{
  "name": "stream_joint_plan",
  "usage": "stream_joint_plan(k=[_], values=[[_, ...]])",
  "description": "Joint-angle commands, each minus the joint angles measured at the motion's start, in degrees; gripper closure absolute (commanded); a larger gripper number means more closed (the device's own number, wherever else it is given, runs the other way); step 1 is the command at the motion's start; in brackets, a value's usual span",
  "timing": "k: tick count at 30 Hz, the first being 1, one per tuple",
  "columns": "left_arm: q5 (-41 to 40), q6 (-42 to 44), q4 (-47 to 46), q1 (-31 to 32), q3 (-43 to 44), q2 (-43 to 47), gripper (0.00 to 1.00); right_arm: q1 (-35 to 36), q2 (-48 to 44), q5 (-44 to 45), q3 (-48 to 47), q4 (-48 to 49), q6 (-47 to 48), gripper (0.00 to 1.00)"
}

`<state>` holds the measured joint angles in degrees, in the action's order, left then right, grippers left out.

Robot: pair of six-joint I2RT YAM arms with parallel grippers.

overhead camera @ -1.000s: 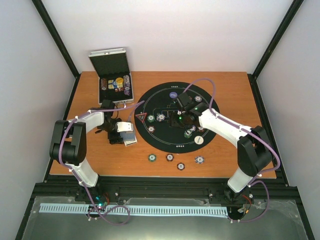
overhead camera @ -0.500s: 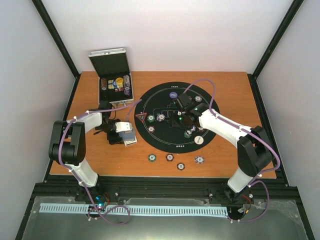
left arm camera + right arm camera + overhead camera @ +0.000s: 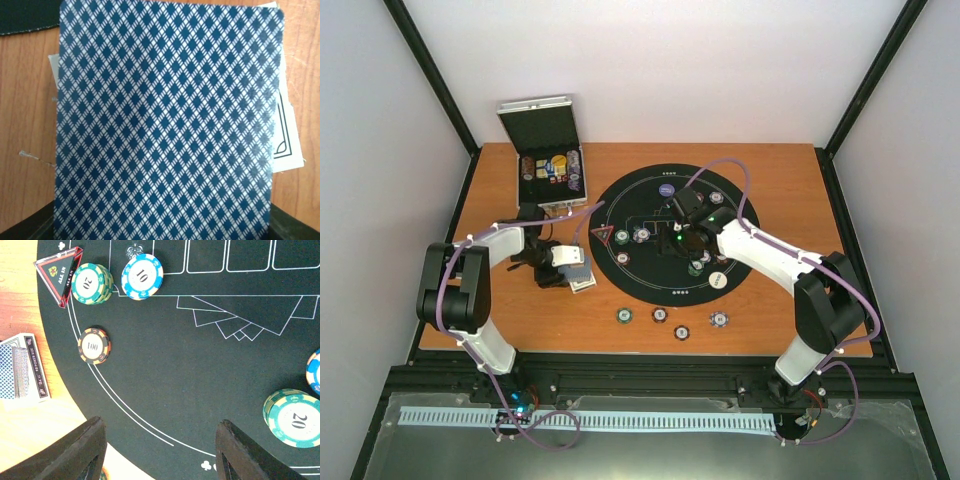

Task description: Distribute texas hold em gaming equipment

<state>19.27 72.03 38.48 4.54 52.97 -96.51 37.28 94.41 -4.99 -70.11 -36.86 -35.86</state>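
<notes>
Little has shifted over the last second. The left gripper (image 3: 560, 268) has eased slightly toward the table's left edge, above the pile of grey-blue-backed playing cards (image 3: 582, 283). The right arm is almost unchanged.

Top view: the pile lies on the wooden table (image 3: 780, 180), just off the left rim of the round black felt mat (image 3: 630, 195). The left arm is directly over it. The right gripper (image 3: 682, 232) hovers over mid-mat, well apart from the cards.

Left wrist view: one blue diamond-backed card (image 3: 165, 125) fills the frame. Its long axis runs straight away from the wrist, with the near short edge at the jaws. Only the jaws' tips show, one on each side of the card, so I cannot tell whether they pinch it; possibly it is gripped at that edge. White card faces (image 3: 287, 135) peek out beneath on the right.

Right wrist view: fingers (image 3: 85, 450) are spread with nothing between them. The pile sits off the mat's left rim. The red triangle marker (image 3: 60, 272) lies just beside a green striped chip marked 20 (image 3: 91, 283).

Judgement: the left arm is nearer, and the card's way onto the mat lies rightward.
</notes>
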Motion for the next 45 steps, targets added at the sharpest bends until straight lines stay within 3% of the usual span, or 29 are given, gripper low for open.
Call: stream_joint_plan(k=[1, 6, 10, 17, 25, 35, 40, 45], values=[[-2.0, 2.6, -0.1, -0.2, -0.7, 0.9, 0.47, 0.8, -1.8, -0.3, 0.7, 1.2, -0.7, 0.40], [-2.6, 3.0, 0.6, -0.4, -0.7, 1.9, 0.53, 0.9, -1.8, -0.6, 0.9, 1.4, -0.8, 0.41], [-2.4, 3.1, 1.8, -0.8, -0.1, 3.2, 0.74, 0.9, -2.2, -1.3, 1.3, 2.3, -1.1, 0.41], [-1.9, 2.2, 5.4, -0.9, 1.9, 4.5, 0.91, 0.9, -2.8, -4.0, 2.2, 4.6, -2.2, 0.41], [4.3, -0.2, 14.1, -0.9, 7.5, 9.4, 0.94, 0.9, -5.2, -13.9, 5.9, 14.8, -8.0, 0.40], [9.1, -6.3, 21.3, 4.1, 12.4, 15.1, 0.99, 5.3, -5.1, -28.2, 13.0, 42.2, -22.7, 0.28], [12.0, -9.2, 24.8, 6.0, 17.1, 15.6, 0.99, 7.7, -4.7, -29.5, 15.5, 52.2, -28.1, 0.26], [14.0, -11.0, 26.1, 7.0, 19.1, 17.2, 0.99, 8.9, -4.7, -29.6, 16.0, 55.1, -30.2, 0.26]])
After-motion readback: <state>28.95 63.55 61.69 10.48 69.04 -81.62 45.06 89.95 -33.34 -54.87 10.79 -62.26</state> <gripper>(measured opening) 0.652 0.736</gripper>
